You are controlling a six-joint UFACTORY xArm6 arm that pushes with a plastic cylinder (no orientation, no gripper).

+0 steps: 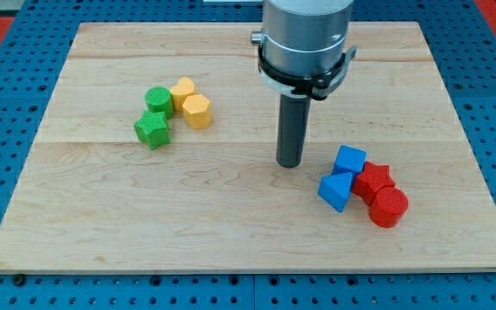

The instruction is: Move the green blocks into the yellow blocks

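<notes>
**Entry: pusher rod parked right of centre; greens already beside yellows**

Item 1, the arm's working end. There are no jaws on this rig, so no opening or hold to record, only a straight dark rod. Its tip (pixel 289 164) stands on the bare tabletop (pixel 231 224), touching no block, well apart from the green and yellow cluster toward the view's left and near the blue pair.

Item 2, nearest neighbours. A blue cube (pixel 350 160) and a blue wedge-like block (pixel 336 191) sit just to the view's right of the tip. Touching them on the far side is a red star-shaped block (pixel 375 180), with a red cylinder (pixel 388 207) against the star. None belongs to the task.

Item 3, task pieces, upper left. A green cylinder (pixel 158 100) rests against the upper yellow block (pixel 182 91). A green star-shaped block (pixel 152 129) sits just below it. The lower yellow block (pixel 197 111), seemingly hexagonal, lies close to the star's upper right; whether they touch cannot be made out from here.

Item 4, handling note. The task looks nearly complete. Any remaining gap appears to be between the star and the yellows. A good approach would circle below the group to the star's lower left, then give a short, slow nudge up and rightward, aimed through its centre so it does not spin aside or scatter the yellows.
</notes>
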